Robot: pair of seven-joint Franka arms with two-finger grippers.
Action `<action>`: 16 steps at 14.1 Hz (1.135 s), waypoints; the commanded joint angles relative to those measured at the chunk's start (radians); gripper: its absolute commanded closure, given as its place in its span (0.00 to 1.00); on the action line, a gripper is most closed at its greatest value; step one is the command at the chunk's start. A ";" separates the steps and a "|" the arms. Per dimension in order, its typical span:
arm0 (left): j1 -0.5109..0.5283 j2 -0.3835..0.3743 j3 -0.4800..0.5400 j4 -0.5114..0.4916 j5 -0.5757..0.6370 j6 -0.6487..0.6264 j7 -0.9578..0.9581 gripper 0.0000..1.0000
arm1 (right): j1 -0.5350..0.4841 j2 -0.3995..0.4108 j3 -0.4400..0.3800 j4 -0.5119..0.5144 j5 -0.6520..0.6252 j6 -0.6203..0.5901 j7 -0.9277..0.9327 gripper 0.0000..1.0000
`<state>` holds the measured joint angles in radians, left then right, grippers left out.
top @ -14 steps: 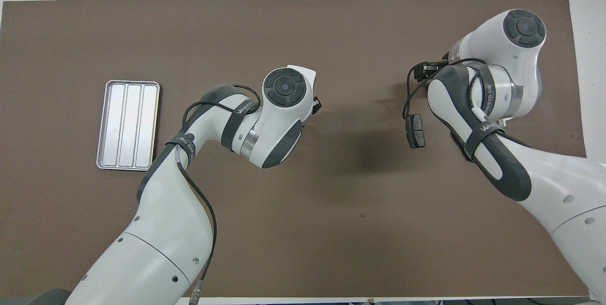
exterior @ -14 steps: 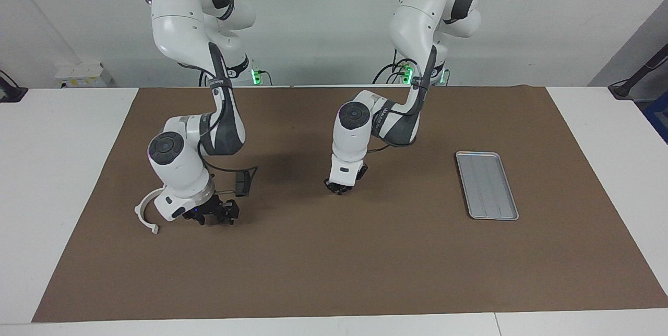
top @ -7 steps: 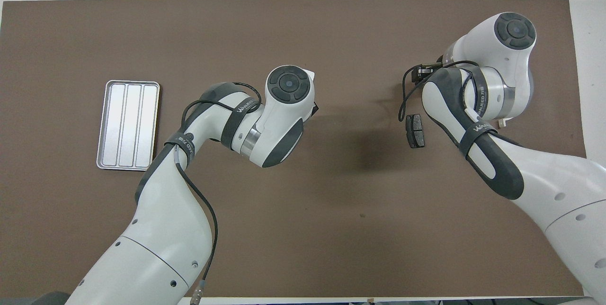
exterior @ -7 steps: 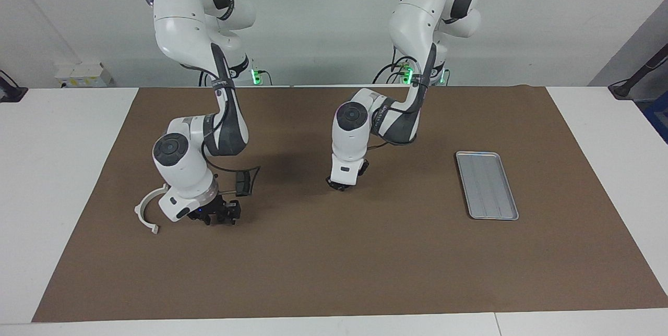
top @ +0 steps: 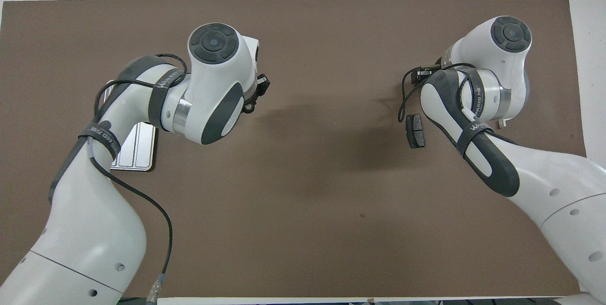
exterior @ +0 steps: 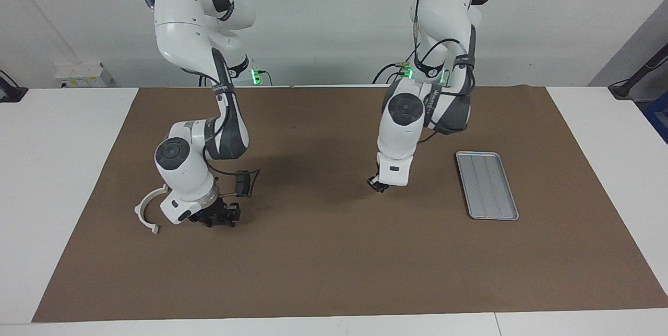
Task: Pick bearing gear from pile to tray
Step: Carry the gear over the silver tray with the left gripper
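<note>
Swinging away from the frame's middle, the left arm now stands more upright, its left hand (exterior: 377,184) hanging over bare brown mat (exterior: 334,263) near the ribbed silver-grey metal tray (exterior: 488,184); whether this hand is spread or pinching anything cannot be told. The right arm has barely shifted. On the tabletop I count one tray, one white half-ring bracket (exterior: 143,213) and one dark grey brake pad (top: 415,130). Bent low, the right hand (exterior: 218,216) sits between bracket and pad; its grip cannot be told either.
</note>
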<state>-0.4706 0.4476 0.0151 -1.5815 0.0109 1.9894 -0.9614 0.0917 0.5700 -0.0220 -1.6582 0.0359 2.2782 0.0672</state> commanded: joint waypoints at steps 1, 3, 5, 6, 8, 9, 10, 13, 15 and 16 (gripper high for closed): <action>0.117 -0.177 -0.009 -0.181 0.014 -0.003 0.180 1.00 | -0.007 0.004 0.005 -0.015 0.012 0.023 -0.035 0.58; 0.189 -0.225 -0.009 -0.222 0.014 -0.012 0.320 1.00 | -0.007 0.004 0.005 -0.012 0.013 0.017 -0.032 0.87; 0.242 -0.254 -0.007 -0.285 0.014 0.003 0.427 1.00 | -0.007 0.002 0.005 -0.008 0.016 0.009 -0.029 1.00; 0.266 -0.266 -0.007 -0.316 0.014 0.020 0.488 1.00 | -0.007 0.001 0.005 -0.005 0.016 0.007 -0.029 1.00; 0.321 -0.277 -0.009 -0.345 0.014 0.037 0.597 1.00 | -0.001 -0.004 0.005 0.011 0.019 -0.009 -0.024 1.00; 0.341 -0.288 -0.009 -0.370 0.014 0.055 0.640 1.00 | 0.002 -0.010 0.005 0.021 0.024 -0.032 -0.017 1.00; 0.352 -0.299 -0.007 -0.402 0.014 0.092 0.665 1.00 | 0.006 -0.010 0.005 0.038 0.025 -0.055 -0.007 1.00; 0.403 -0.323 -0.009 -0.504 0.014 0.236 0.755 1.00 | 0.002 -0.012 0.005 0.045 0.019 -0.062 -0.013 1.00; 0.429 -0.326 -0.010 -0.531 0.012 0.285 0.774 1.00 | -0.001 -0.013 0.005 0.046 0.012 -0.062 -0.027 0.86; 0.431 -0.334 -0.009 -0.546 0.012 0.290 0.788 1.00 | -0.006 -0.013 0.005 0.048 0.012 -0.062 -0.046 0.63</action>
<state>-0.0613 0.1705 0.0176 -2.0533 0.0116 2.2325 -0.2053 0.0996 0.5615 -0.0212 -1.6202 0.0362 2.2363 0.0666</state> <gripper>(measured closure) 0.652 0.930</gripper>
